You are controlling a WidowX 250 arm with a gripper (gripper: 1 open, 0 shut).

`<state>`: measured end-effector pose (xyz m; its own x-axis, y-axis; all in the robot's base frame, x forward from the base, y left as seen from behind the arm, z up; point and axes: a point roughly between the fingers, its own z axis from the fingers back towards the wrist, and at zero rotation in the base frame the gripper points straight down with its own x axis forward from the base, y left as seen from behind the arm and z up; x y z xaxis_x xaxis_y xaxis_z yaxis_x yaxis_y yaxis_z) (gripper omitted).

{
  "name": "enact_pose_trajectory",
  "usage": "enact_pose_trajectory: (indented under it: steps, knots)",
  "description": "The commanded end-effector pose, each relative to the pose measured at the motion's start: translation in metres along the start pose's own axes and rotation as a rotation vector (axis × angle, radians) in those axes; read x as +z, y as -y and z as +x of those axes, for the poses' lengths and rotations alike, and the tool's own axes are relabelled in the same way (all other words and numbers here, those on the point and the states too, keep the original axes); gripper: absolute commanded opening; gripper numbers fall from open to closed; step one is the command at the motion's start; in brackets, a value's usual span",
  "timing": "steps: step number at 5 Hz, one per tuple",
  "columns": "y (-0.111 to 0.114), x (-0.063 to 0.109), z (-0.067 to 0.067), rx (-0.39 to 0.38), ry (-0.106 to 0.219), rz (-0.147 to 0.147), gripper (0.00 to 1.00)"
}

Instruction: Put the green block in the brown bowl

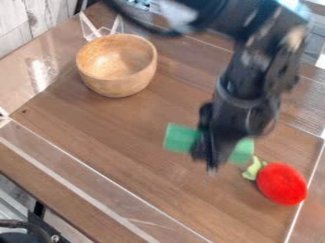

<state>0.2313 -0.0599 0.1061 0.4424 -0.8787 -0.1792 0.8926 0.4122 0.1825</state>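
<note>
Camera view. Bright green rectangular block (181,139) sits in the dark robot gripper (212,159), pinched across its middle, both ends sticking out, above the brown wooden desk (114,142). Arm blurred.

Handling, my estimate: light, stiff, not fragile; smooth faces could slip or let the bar pivot if the grip is off-centre. Best hold: mid-length, across the narrow width, as here; ends free so it can drop cleanly into the round light-brown wooden bowl (117,87), which stands at the far left of the scene.

Count: green block, 1; wooden bowl, 1; red strawberry-like toy with green leaves (282,183), 1, lying just beside the gripper; robot arm, 1.
</note>
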Motion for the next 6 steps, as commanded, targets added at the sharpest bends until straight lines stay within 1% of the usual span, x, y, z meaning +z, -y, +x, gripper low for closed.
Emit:
enact_pose_trajectory:
  steps: [1, 2, 3, 4, 5, 6]
  knots:
    - [-0.025, 0.040, -0.015, 0.010, -0.011, 0.080, 0.00]
    - [-0.036, 0.054, -0.025, 0.014, -0.012, 0.120, 0.00]
    - [-0.041, 0.057, -0.009, 0.091, -0.033, 0.121, 0.00]
    - [-0.044, 0.057, 0.013, 0.163, -0.040, 0.117, 0.00]
    - [-0.039, 0.050, 0.029, 0.125, -0.005, 0.123, 0.00]
    - [-0.026, 0.042, 0.037, 0.100, 0.035, 0.131, 0.00]
